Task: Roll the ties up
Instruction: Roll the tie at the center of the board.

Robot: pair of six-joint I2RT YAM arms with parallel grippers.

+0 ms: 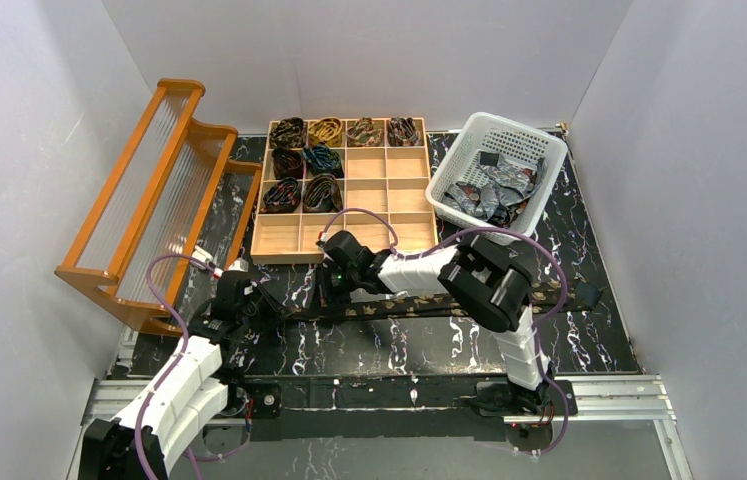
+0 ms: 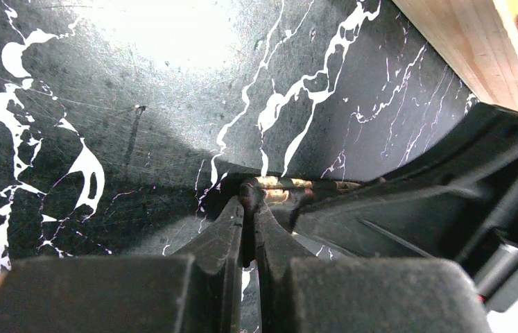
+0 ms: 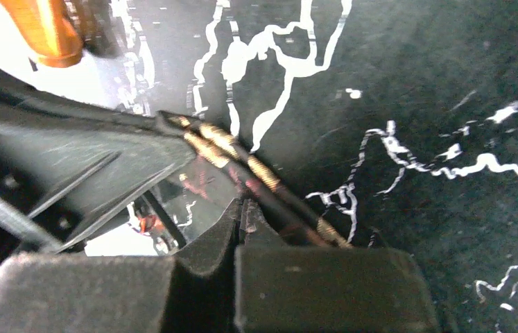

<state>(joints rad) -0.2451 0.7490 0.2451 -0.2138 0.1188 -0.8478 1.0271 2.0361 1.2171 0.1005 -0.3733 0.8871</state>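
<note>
So we've 8 coils [image 1: 323, 192] in tray [image 1: 279, 255] at 12 o'clock; L claw [image 2: 250, 194], R claw [image 3: 245, 208] pinch flat tie [image 1: 419, 308]; basket ties [image 1: 494, 190] unrolled.

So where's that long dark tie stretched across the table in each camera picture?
Top external: the tie runs left to right across the middle.
Left wrist: the tie shows its end, just below centre.
Right wrist: the tie is a diagonal strip at centre.
Shared landmark: the white-veined black tabletop.
</note>
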